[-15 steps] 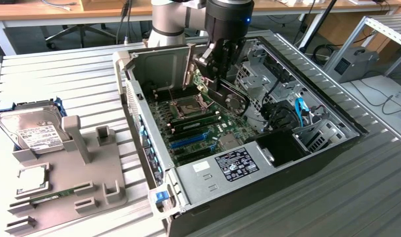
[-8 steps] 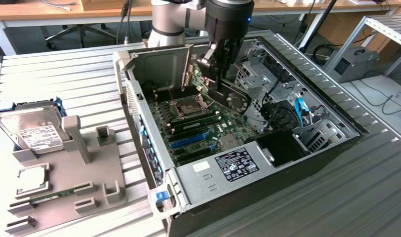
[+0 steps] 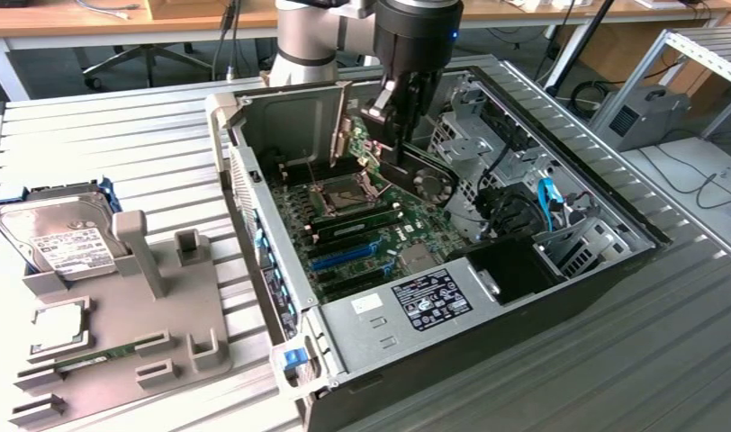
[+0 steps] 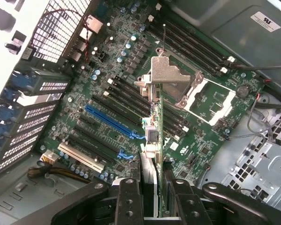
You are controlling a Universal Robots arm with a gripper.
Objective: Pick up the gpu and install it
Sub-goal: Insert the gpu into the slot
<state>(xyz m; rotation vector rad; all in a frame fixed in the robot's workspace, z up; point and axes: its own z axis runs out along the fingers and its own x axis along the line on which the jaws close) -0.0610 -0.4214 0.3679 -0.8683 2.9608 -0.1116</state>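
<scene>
The gpu [image 4: 156, 119] appears edge-on in the wrist view, a thin green card with a silver metal bracket [image 4: 167, 77] at its far end. My gripper [image 4: 155, 192] is shut on it, one black finger [image 4: 129, 201] on each side. In the exterior view the gripper [image 3: 396, 106] hangs inside the open computer case [image 3: 606, 261], holding the gpu [image 3: 365, 144] upright above the motherboard [image 3: 378, 220]. The card is over the motherboard's long slots, off the board, with the blue slot [image 4: 110, 123] to one side.
A grey fixture [image 3: 125, 342] at the exterior view's left holds a silver hard drive [image 3: 66, 243], a processor chip [image 3: 59, 324] and a memory stick [image 3: 102, 353]. The case holds a power supply [image 3: 428, 301], a drive cage [image 3: 480, 135] and cables [image 3: 545, 202].
</scene>
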